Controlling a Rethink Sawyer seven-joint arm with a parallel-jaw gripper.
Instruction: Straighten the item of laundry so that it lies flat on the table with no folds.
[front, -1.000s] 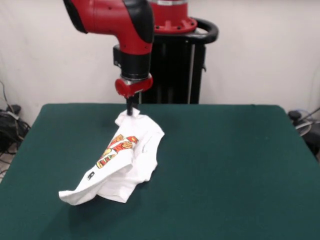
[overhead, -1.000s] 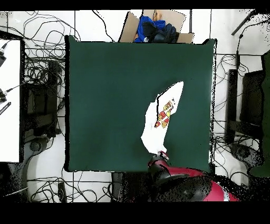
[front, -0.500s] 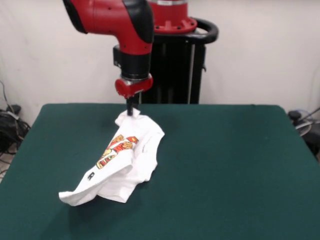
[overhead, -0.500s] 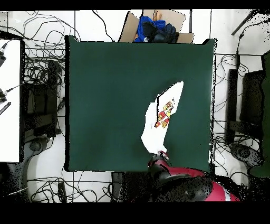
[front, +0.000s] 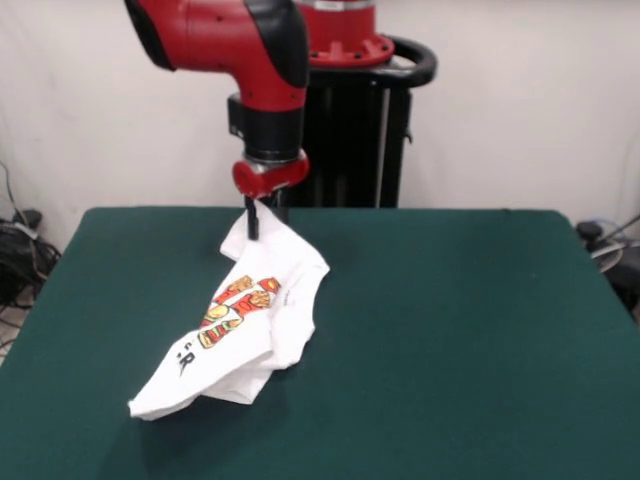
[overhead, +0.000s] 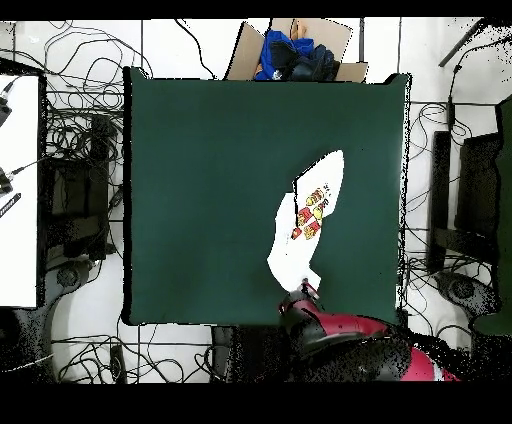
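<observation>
Right now, gripper (front: 254, 224) open at one end of the shirt (front: 243, 323), letting it rest on the table (front: 460, 330) below the arm. Far from done: bunched, folded, print half hidden, spreading all left.

A plain white wall (front: 520, 100) stands behind, and tangled black cables (overhead: 75, 130) cover the pale floor (overhead: 425, 70).

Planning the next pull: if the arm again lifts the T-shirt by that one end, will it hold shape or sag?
Probably sag: the T-shirt lies limply below the open claw, folded over itself. It looks thin and light, so it likely drags across the table rather than spreading flat.
</observation>
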